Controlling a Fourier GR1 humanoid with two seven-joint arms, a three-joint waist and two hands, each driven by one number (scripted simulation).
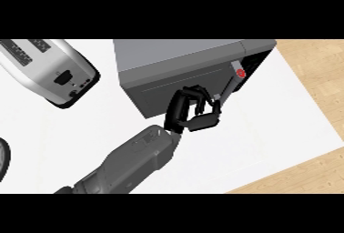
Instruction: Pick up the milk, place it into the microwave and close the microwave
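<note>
Microwave [181, 63]: dark grey body, lighter grey top, with a red round knob [241, 72] on a grey strip. Toaster [47, 68]: silver shell, black base and black slots, black controls. Counter [269, 136]: plain white. Floor [316, 68]: light wood with plank grain. Hand [193, 111]: black. Forearm [131, 164]: dark grey. Dark curved rim [4, 159] at the left edge: black.

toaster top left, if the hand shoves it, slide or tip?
The toaster looks low, long and broad-based, so it would probably slide rather than tip. Its shiny metal shell looks rigid, likely slippery to grasp. It seems bulky beside the robot hand, so probably heavy.
</note>
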